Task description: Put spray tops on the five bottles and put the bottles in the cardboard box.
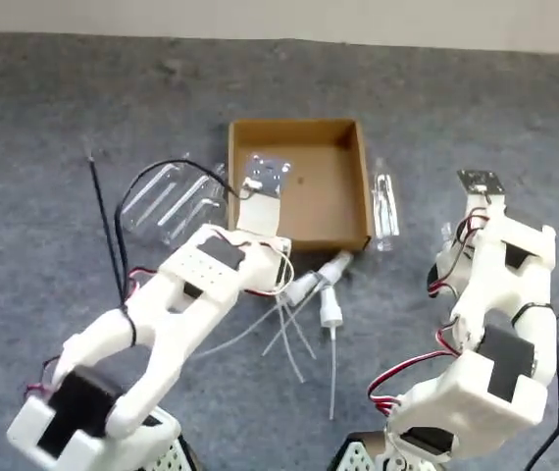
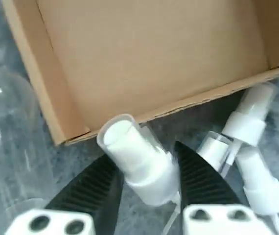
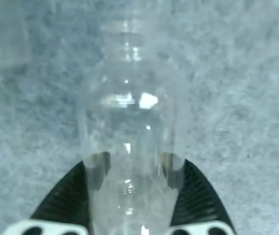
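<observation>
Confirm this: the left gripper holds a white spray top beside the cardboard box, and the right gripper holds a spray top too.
Wrong on the right gripper: it holds a clear bottle, not a spray top, as the right wrist view shows. The left gripper does hold a white spray top beside the cardboard box.

- Soft, even overhead light on the grey carpet [image 1: 83, 88] in the high view, with faint, short shadows
- Small white glints on the clear bottle [image 3: 127, 100]
- White spray top [image 2: 139, 161] glows bright
- Cardboard box [image 2: 144, 54] floor evenly lit and matte
</observation>
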You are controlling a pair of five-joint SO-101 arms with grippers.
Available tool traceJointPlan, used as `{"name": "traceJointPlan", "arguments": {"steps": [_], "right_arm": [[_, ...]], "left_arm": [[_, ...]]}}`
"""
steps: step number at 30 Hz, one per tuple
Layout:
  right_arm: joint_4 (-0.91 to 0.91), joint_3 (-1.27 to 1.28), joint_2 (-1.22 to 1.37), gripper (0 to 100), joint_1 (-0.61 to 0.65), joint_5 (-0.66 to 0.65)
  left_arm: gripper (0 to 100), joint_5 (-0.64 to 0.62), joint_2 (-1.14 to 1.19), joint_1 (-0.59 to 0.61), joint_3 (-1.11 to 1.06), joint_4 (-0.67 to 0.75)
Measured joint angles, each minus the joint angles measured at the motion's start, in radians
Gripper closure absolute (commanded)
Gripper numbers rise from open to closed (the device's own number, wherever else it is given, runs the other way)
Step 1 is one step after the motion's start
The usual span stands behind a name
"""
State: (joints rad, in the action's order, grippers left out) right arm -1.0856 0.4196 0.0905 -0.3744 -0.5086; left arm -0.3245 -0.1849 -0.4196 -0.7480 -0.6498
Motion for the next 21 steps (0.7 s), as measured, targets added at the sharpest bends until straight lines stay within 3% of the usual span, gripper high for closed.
{"name": "traceJointPlan", "arguments": {"steps": [5,9,15,21], "right_arm": [[0.000,0.000,0.000,99.5,0.000,-0.011],[0.000,0.000,0.000,99.5,-0.002,-0.011],[0.000,0.000,0.000,99.5,-0.026,-0.011],[0.000,0.011,0.000,99.5,-0.034,-0.055]], "left_arm": [[97,0.092,-0.161,0.003,0.011,-0.129],[97,0.204,-0.298,0.092,0.132,-0.351],[97,0.459,-0.328,0.388,0.385,-0.689],[97,0.755,-0.112,0.769,0.431,-0.730]]}}
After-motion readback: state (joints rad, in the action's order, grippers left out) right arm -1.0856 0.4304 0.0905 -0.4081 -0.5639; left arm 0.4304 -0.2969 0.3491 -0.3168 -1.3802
